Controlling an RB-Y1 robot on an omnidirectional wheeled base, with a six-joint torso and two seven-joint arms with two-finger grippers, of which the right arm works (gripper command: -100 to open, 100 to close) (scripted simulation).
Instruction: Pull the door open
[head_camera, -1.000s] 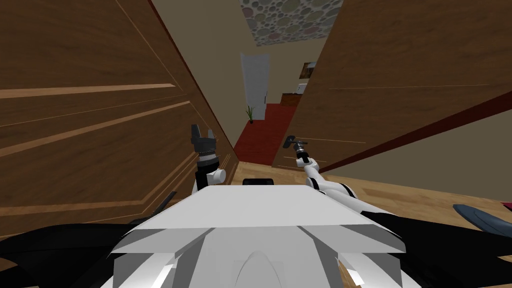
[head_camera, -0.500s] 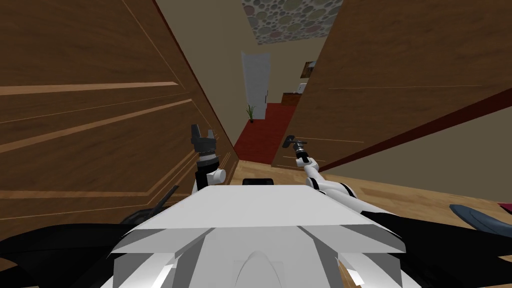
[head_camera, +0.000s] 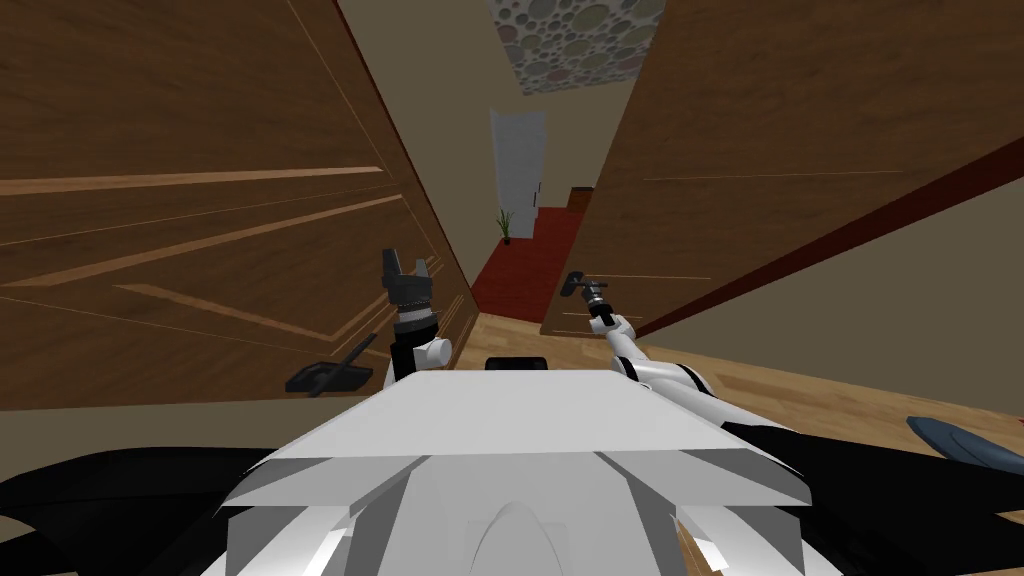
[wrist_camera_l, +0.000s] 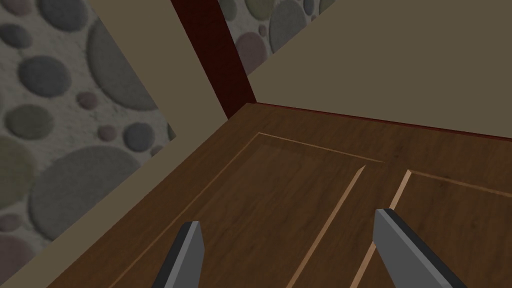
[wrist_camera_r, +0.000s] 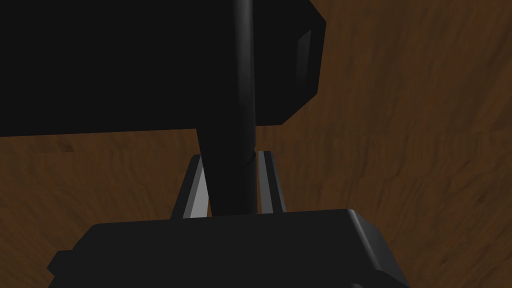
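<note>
A brown wooden door stands ajar on my right. Its black lever handle sits near the door's free edge. My right gripper is shut on that handle. In the right wrist view the black lever runs between the two fingers, which press its sides just above the gripper body, with the brown door face behind. My left gripper is raised and open beside a second brown panelled door on my left; its wrist view shows nothing between the gripper fingers.
The left door carries its own dark handle low beside my left arm. Through the narrow gap lie a red carpet, a small plant and a white door. Wooden floor and a dark blue object lie to the right.
My view has shifted: the left door's dark handle has slid fully into sight, and the right door's edge hides more of the far room. The right gripper stays on the handle.
</note>
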